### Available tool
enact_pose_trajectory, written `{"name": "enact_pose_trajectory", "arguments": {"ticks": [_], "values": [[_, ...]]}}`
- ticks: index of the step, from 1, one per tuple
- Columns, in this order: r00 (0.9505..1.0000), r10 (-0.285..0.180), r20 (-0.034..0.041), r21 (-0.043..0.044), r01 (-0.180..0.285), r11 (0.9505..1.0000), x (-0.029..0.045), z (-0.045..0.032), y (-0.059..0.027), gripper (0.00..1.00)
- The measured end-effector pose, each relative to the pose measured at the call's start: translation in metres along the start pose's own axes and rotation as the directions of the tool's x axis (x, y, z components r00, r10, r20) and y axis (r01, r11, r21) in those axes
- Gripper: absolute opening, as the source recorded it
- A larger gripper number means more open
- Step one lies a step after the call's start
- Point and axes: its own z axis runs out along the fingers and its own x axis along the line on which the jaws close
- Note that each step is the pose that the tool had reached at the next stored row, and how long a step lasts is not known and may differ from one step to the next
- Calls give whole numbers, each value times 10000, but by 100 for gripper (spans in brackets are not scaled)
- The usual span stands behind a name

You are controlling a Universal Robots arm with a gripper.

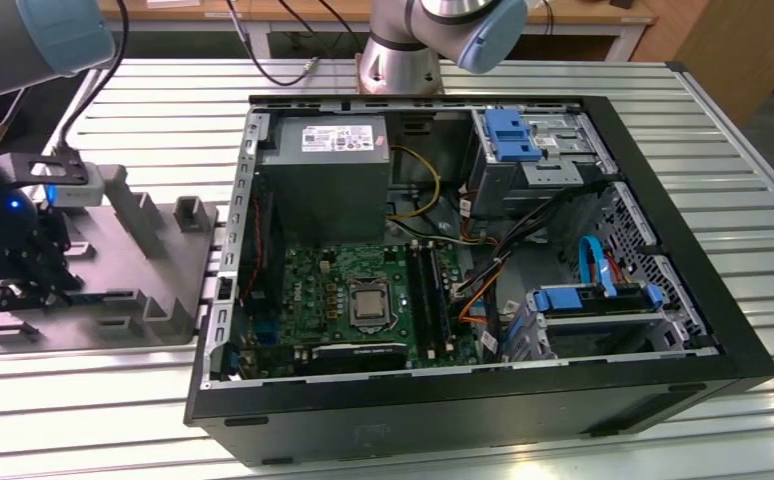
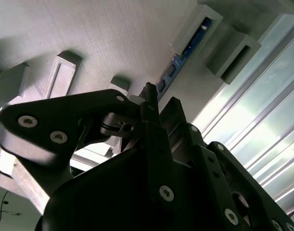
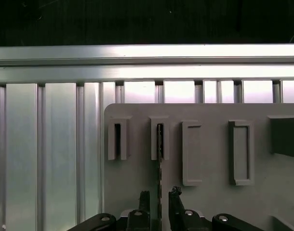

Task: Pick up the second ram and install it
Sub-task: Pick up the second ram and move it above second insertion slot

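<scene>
Jaws parted, straddling thin flat blue-green second ram [image 2: 194, 39], edge-on in matte grey slotted holder [image 3: 209, 144].

Reaches with the arm [image 1: 43, 38] far to the exterior view's left, points the gripper [image 3: 159, 196] straight down and low, holds the jaws slightly apart.

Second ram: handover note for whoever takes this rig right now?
Gripper: open, fingers straddling the second ram, not clamped.
Second ram: on edge in its slot on the grey fixture tray, at the exterior view's left of the open computer case.
Done: gripper lined up over the stick.
Left: ram not yet gripped, lifted, or seated in the motherboard memory slots.
</scene>
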Motion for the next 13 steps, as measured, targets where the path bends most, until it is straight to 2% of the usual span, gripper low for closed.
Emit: {"name": "enact_pose_trajectory", "arguments": {"ticks": [13], "values": [[10000, -37, 0, 0, 37, 10000, -6, 26, 0, 29]]}}
